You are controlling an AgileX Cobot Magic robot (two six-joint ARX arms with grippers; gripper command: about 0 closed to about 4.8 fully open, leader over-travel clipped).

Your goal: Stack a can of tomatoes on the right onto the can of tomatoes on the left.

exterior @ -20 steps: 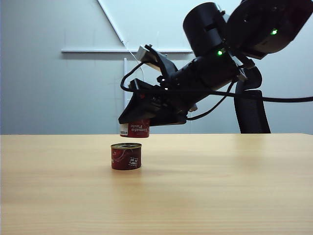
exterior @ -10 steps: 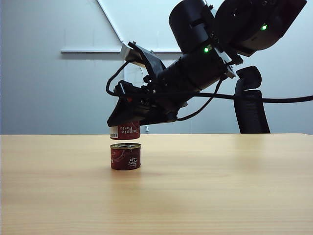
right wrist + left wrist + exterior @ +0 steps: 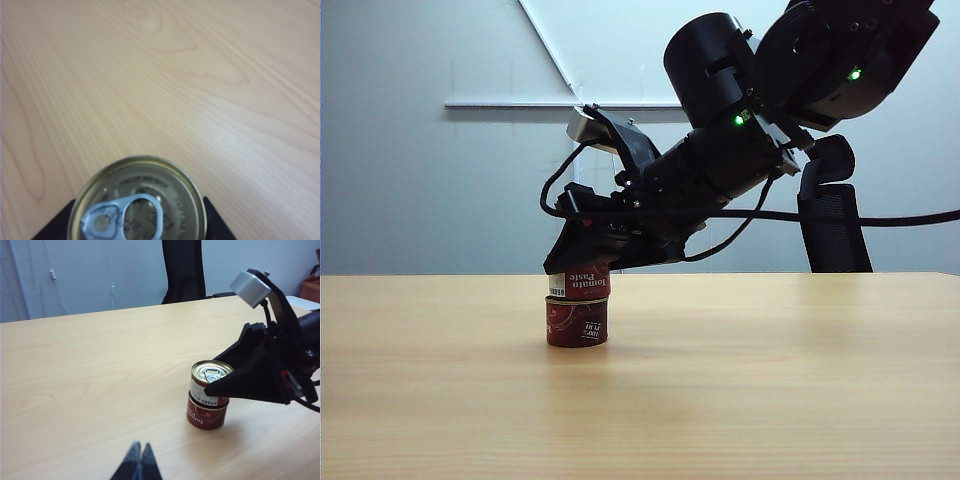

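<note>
Two red tomato cans stand one on the other on the wooden table (image 3: 770, 380). The lower can (image 3: 577, 322) (image 3: 205, 416) rests on the table. The upper can (image 3: 582, 285) (image 3: 210, 385) (image 3: 137, 200), gold-lidded with a pull tab, sits on its rim, slightly tilted in the exterior view. My right gripper (image 3: 578, 272) (image 3: 216, 388) (image 3: 137, 220) is shut on the upper can, a black finger on each side. My left gripper (image 3: 139, 449) hovers low over bare table short of the stack, its two fingertips pressed together, shut on nothing.
A black office chair (image 3: 832, 215) (image 3: 183, 270) stands behind the table's far edge. A grey wall with a white rail (image 3: 510, 103) is at the back. The right arm's black body and cable (image 3: 800, 215) hang over the table to the right of the cans.
My right gripper carried the upper can leftwards and down, from hanging above and right of the lower can to resting on top of it.
</note>
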